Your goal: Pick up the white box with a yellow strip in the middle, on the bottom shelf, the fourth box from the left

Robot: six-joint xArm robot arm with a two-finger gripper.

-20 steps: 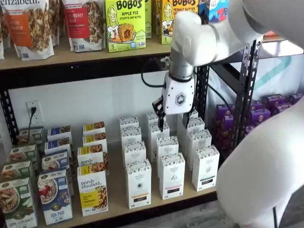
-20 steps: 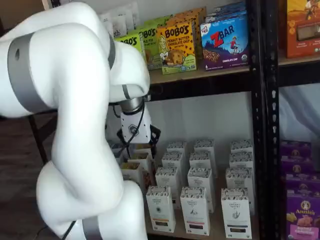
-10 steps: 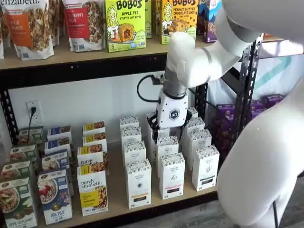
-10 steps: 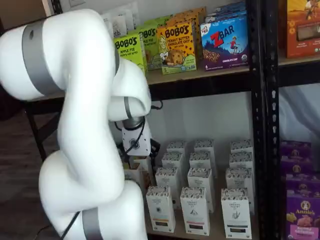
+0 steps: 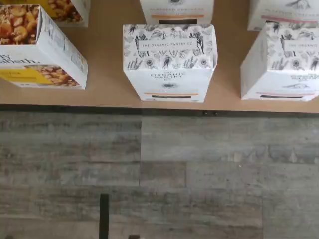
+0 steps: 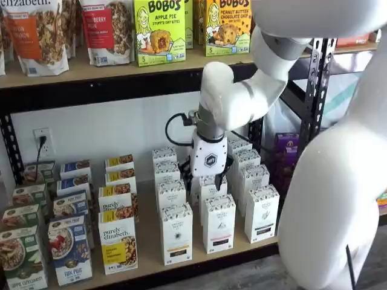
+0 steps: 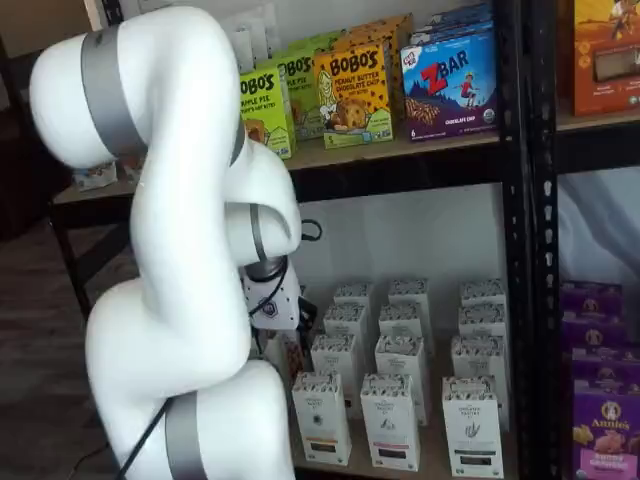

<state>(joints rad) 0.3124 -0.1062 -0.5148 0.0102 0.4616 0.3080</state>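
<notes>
The jaws of the gripper (image 6: pixel 207 179) stand apart, a black finger showing at either side of the white body, and nothing is between them. Over the last second the gripper has dropped and slid left, and it now hangs above and in front of the white box (image 6: pixel 176 233), not touching it. The wrist view looks straight down on that box's speckled top, with the thin yellow-orange strip on its front face. I judge the approach nearly lined up: what remains is a short move in toward the shelf and down, then the closing.

The white box stands upright at the front edge of the bottom shelf (image 6: pixel 149 241), a pale wood board with a black rail. The purely elizabeth box (image 6: pixel 118 246) is just beside it; matching white cartons stand behind it and on its other side. Below it runs a grey plank floor (image 5: pixel 159 169). Behind it is a white wall with an outlet (image 6: pixel 42 142), and above it an upper shelf (image 6: pixel 91 72) carrying Bobo's boxes (image 6: pixel 159 31).
</notes>
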